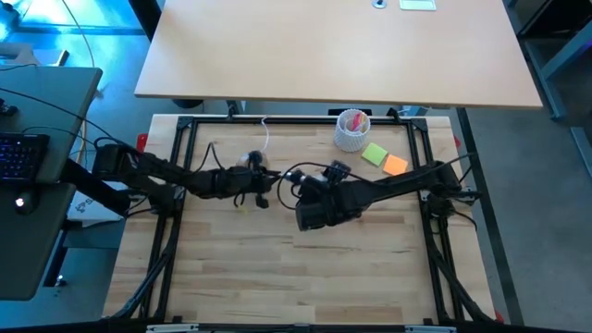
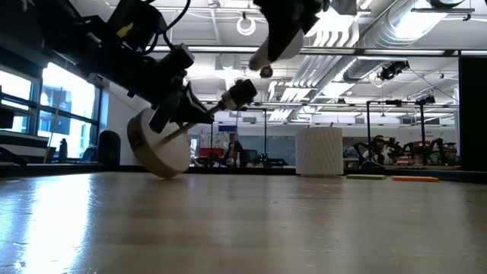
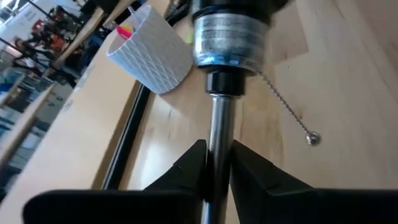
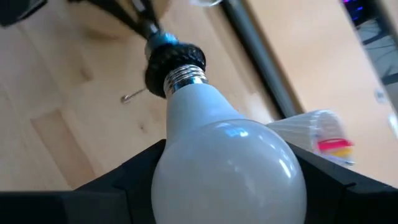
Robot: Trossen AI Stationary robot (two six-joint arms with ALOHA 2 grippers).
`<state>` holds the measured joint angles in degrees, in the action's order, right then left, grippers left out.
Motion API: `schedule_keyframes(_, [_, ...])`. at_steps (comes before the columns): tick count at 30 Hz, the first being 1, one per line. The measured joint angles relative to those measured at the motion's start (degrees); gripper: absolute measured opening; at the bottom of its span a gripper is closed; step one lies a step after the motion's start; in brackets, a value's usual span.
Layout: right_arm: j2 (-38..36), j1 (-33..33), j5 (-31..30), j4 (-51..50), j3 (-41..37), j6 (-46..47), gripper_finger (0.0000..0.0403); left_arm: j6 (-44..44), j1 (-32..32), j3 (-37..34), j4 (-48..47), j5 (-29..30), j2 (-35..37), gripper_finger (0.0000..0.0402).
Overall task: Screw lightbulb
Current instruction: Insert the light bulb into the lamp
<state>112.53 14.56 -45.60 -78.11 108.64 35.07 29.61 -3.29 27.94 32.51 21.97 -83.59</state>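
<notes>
1. While the left gripper (image 3: 217,165) pinches the thin silver metal stem (image 3: 221,134) of the lamp between its two dark fingers (image 3: 186,168), the stem runs straight out ahead of the fingertips to the black-and-silver socket (image 3: 227,37).
2. Left fingers: pressed onto the stem from both sides, no gap seen betw. pads & metal.
3. Low view: the round pale wooden disc base (image 2: 160,148) sits tilted, one edge on the light wooden table (image 2: 243,221), rest lifted; the left arm is up against it.
4. A thin beaded pull chain (image 3: 289,112) hangs off the socket, just beyond the left fingertips & to one side.
5. The right gripper (image 4: 227,171) holds the white rounded lightbulb (image 4: 227,155), glass globe betw. its fingers (image 4: 134,171), fingers spread wide round the globe, touching it on both sides.
6. Bulb's silver threaded base (image 4: 185,76) points away from the right fingers and meets the black socket (image 4: 165,59); can't tell how far in it sits.
7. Beyond the right fingertips, off to the side: white perforated cup w/ pink contents (image 4: 317,134).
8. High view: both grippers meet near table centre, left (image 1: 264,180) & right (image 1: 305,185) close together; cup (image 1: 352,129) well apart, w/ green (image 1: 374,154) & orange (image 1: 395,166) sticky notes beside it.
</notes>
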Motion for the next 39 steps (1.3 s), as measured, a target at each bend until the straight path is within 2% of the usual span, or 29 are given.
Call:
schedule_keyframes(6, [0.0, 2.8, -2.7, -6.2, 8.7, 1.1, 0.0263, -6.1, -1.6, -1.2, 11.3, -8.6, -0.1, 0.0042])
schedule_keyframes(10, [0.0, 5.3, -5.7, -6.6, 13.1, 1.1, 0.0263, -11.7, -2.8, -1.2, 15.0, -15.1, 0.0, 0.0042])
schedule_keyframes(16, [0.0, 8.1, -8.7, -6.7, 15.0, 2.5, 0.0263, -16.3, -4.6, -2.8, 24.8, -21.5, -3.4, 0.0040])
schedule_keyframes(21, [0.0, 8.9, -8.7, -6.9, 15.0, 4.0, 0.0263, -20.8, -5.4, -5.0, 38.1, -23.0, -11.7, 0.0042])
schedule_keyframes(24, [0.1, 9.1, -8.7, -6.9, 15.0, 4.5, 0.0263, -24.3, -5.8, -5.3, 42.7, -22.9, -16.4, 0.0045])
schedule_keyframes(28, [0.1, 9.1, -8.6, -6.9, 15.0, 4.6, 0.0263, -35.2, -5.9, -5.2, 47.5, -20.2, -20.5, 0.0053])
schedule_keyframes(30, [0.1, 9.1, -8.5, -6.9, 15.0, 4.6, 0.0263, -38.3, -6.3, -5.5, 48.0, -19.3, -21.2, 0.0061])
schedule_keyframes(35, [0.1, 9.0, -7.3, -6.9, 15.0, 4.8, 0.0263, -38.2, -8.4, -5.6, 45.4, -23.6, -18.9, 0.0111])
schedule_keyframes(39, [0.1, 9.0, -6.4, -7.0, 15.0, 4.6, 0.0263, -36.8, -10.1, -7.4, 32.2, -26.7, -13.7, 0.0162])
